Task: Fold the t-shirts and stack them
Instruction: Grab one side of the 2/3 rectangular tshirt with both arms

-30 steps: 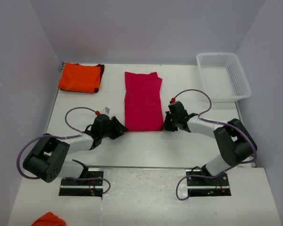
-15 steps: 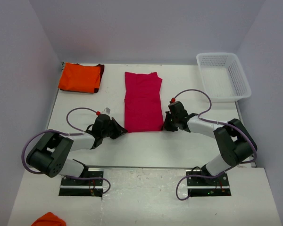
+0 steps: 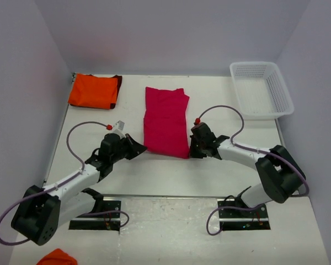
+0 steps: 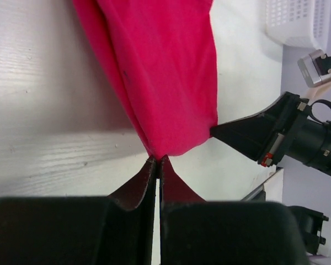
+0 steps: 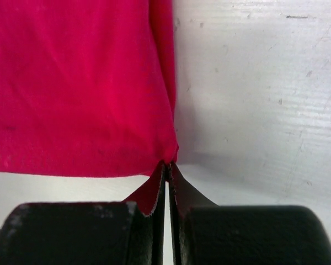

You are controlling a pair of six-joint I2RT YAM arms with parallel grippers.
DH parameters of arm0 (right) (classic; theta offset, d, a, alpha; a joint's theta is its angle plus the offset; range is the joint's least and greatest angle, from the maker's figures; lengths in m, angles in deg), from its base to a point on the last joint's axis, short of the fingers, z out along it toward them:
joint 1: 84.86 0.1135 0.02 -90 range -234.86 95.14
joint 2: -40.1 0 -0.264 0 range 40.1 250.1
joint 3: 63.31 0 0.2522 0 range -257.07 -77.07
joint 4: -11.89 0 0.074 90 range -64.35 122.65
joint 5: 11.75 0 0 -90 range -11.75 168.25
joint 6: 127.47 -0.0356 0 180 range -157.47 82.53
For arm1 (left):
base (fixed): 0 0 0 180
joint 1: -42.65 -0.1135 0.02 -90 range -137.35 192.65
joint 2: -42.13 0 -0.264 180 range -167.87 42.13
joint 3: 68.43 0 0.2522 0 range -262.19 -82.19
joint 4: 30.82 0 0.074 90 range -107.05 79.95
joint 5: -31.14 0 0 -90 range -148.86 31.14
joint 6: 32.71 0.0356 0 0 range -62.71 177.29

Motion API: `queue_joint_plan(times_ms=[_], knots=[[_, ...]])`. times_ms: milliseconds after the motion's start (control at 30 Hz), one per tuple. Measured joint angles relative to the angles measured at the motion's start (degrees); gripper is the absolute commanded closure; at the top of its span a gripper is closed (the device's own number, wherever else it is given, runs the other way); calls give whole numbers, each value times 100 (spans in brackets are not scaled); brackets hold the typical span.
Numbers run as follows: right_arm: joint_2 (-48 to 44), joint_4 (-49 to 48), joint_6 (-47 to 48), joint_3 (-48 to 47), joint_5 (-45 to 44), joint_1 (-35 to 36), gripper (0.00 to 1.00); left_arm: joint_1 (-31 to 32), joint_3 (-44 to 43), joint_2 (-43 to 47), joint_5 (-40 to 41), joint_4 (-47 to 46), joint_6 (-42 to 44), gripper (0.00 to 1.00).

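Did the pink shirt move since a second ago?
Yes, a little. The pink shirt has its near edge shifted slightly left, toward the orange shirt side and away from the basket, so it now lies a bit skewed.

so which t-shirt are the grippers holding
The crimson-pink t-shirt: left gripper and right gripper pinch its near corners; the orange t-shirt lies untouched far left.

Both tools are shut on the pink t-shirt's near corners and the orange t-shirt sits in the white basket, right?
Wrong place: the top view shows the orange t-shirt far left, the white basket far right. The left tool and right tool are shut on near corners of the pink t-shirt.
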Motion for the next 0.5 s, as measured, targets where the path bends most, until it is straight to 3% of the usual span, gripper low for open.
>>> queue_joint_plan(times_ms=[267, 500], knots=[[-876, 608, -153, 4, -317, 365, 100, 0, 44, 1351, -282, 1370, 160, 100], [-1602, 1095, -597, 149, -715, 1012, 100, 0, 586, 2284, -564, 2236, 155, 100]])
